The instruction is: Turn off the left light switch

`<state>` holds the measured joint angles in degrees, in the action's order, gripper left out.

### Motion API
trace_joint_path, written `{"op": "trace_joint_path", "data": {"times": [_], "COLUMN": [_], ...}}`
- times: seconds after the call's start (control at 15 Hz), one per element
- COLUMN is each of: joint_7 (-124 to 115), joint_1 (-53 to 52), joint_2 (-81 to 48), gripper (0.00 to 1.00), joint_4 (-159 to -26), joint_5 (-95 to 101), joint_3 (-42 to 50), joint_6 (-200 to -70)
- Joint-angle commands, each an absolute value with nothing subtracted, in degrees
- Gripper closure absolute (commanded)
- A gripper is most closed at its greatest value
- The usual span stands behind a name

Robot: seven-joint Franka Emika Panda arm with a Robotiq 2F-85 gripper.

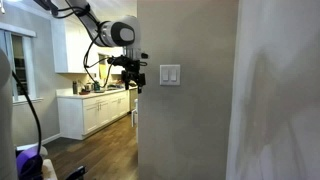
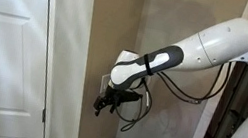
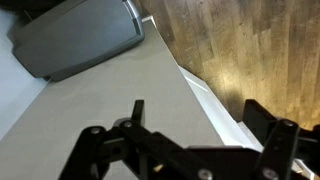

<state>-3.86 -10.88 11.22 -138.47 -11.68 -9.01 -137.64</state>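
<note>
A small white wall plate (image 1: pixel 170 75) with two tall rocker paddles sits on the beige wall. The left light switch (image 1: pixel 167 75) is its left-hand paddle. My gripper (image 1: pixel 137 78) hangs at the wall's corner, left of the plate and apart from it, at about the plate's height. It also shows in an exterior view (image 2: pixel 109 100) close against the wall corner. In the wrist view my gripper (image 3: pixel 200 125) is open and empty, with the wall's corner edge running between its fingers. The switch plate is out of the wrist view.
White kitchen cabinets (image 1: pixel 95 108) and a wooden floor (image 1: pixel 100 150) lie behind the corner. A white door (image 2: pixel 6 49) stands beside the wall. A dark grey object (image 3: pixel 75 35) lies on the floor below the gripper.
</note>
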Motion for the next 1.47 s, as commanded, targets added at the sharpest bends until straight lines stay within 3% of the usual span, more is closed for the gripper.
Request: {"op": "trace_joint_path", "data": {"times": [0.0, 0.8, 0.93, 1.4], "joint_7": [-3.87, -2.01, -0.50, 1.32], "joint_1": [-10.77, -7.65, -7.44, -6.77], "joint_2": [11.23, 7.32, 5.79, 1.14], "gripper": [0.00, 0.00, 0.27, 0.74], "joint_4": [-138.39, -133.10, -132.11, -129.05], "joint_5": [-11.69, -7.08, -8.11, -8.87], "joint_3": [-9.13, -6.47, -5.59, -4.48], "joint_6": [-137.51, -144.58, -147.17, -150.89]}}
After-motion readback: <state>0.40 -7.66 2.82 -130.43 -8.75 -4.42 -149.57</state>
